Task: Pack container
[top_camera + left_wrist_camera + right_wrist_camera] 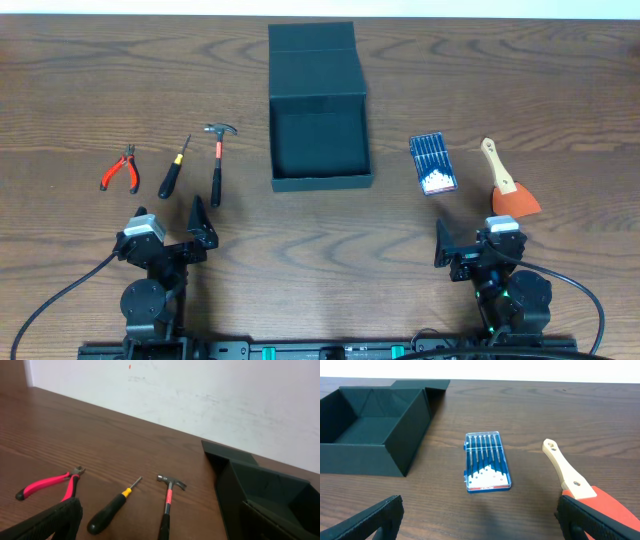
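The container (312, 62) is a dark teal-black square box standing open at mid-table, its flap lid folded back; nothing shows inside it. It also shows in the left wrist view (260, 490) and the right wrist view (360, 459). My left gripper (170, 228) is open and empty at the near left, in front of the hand tools; both of its fingers (50, 522) show in the left wrist view. My right gripper (478, 242) is open and empty at the near right, and in the right wrist view (480, 522) it sits just short of the blue case.
Left of the box lie red-handled pliers (120, 168) (50, 485), a black-handled screwdriver (173, 170) (110, 510) and a small hammer (217, 160) (167, 500). Right of it lie a blue case of small screwdrivers (432, 163) (487, 462) and a wood-handled orange scraper (505, 185) (570, 472).
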